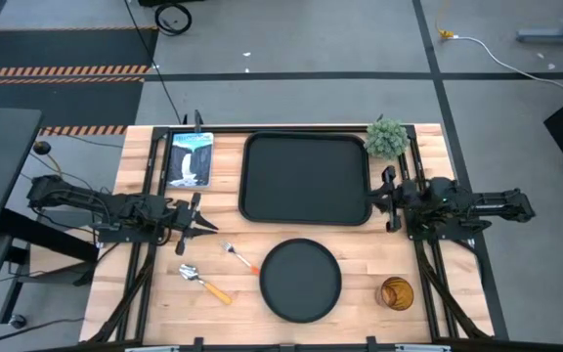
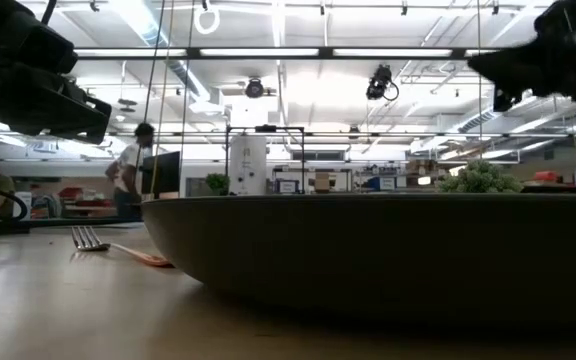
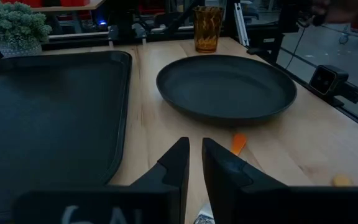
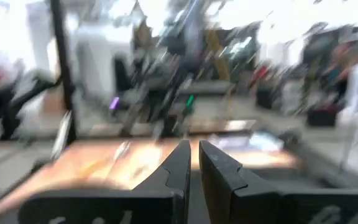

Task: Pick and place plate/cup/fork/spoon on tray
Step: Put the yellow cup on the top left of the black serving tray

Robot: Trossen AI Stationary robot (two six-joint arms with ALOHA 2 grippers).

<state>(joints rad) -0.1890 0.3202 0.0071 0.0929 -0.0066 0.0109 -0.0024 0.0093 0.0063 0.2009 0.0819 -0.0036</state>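
Observation:
The round black plate (image 1: 301,282) rests flat on the table near the front edge; it also shows in the left wrist view (image 3: 226,87). The black tray (image 1: 306,179) lies behind it. The amber cup (image 1: 396,293) stands upright right of the plate. The fork (image 1: 239,257) and the spoon (image 1: 204,283) lie left of the plate. My left gripper (image 1: 206,229) is shut and empty, above the table just left of the fork. My right gripper (image 1: 383,198) is shut and empty at the tray's right edge.
A small fuzzy green plant (image 1: 387,139) stands at the tray's far right corner. A blue-white picture panel (image 1: 190,159) lies left of the tray. Dark rails run along the table's left and right sides.

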